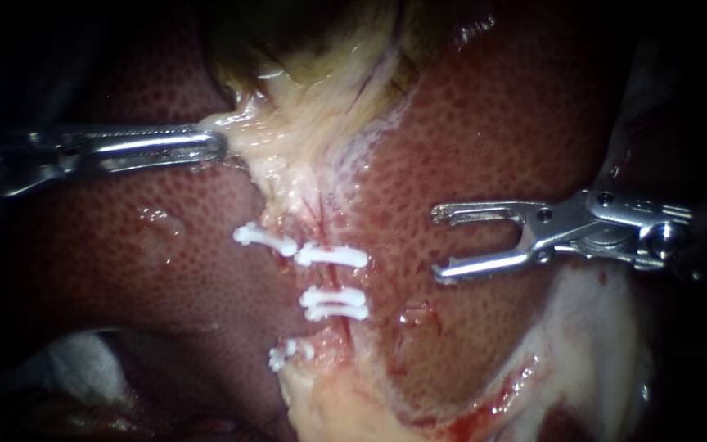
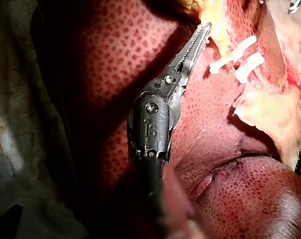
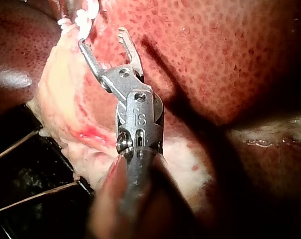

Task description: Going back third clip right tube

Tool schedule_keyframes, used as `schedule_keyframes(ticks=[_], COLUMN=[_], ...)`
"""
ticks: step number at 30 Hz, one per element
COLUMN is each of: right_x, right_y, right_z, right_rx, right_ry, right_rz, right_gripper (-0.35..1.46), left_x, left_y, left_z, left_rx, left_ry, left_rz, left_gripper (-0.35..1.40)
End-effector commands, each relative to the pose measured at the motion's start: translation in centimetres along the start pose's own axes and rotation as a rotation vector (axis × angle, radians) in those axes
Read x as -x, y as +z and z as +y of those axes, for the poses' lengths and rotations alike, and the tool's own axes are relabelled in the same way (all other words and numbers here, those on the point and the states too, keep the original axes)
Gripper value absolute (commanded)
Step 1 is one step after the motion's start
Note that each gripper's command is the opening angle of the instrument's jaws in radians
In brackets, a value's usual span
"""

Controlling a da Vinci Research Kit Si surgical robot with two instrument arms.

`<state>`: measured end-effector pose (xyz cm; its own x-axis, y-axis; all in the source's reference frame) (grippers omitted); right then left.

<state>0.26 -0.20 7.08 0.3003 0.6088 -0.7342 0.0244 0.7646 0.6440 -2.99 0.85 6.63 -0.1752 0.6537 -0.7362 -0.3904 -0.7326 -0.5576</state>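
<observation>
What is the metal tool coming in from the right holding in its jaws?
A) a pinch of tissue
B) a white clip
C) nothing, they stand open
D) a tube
C: the right instrument has its jaws apart, with only bare liver showing in the gap.

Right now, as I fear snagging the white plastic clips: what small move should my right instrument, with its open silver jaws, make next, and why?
Probably ease the right instrument back along its shaft, away from the white plastic clips. Its jaws stand open and empty, clear of the clips, over the mottled red liver; the left instrument holds the pale yellowish tissue.
</observation>
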Motion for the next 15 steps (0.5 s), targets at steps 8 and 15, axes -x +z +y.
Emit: schedule_keyframes(ticks=[8, 15], right_x=[-0.02, -0.03], right_y=[0.00, -0.01], right_z=[-0.04, -0.05], right_rx=[-0.001, -0.005], right_ry=[0.001, 0.002], right_rz=[0.000, 0.000], right_gripper=[0.50, 0.50], left_x=[0.23, 0.37], left_y=[0.44, 0.79], left_z=[0.05, 0.13], left_rx=[0.026, 0.050], left_ry=[0.021, 0.019], left_rz=[-0.019, -0.035], left_gripper=[-0.35, -0.35])
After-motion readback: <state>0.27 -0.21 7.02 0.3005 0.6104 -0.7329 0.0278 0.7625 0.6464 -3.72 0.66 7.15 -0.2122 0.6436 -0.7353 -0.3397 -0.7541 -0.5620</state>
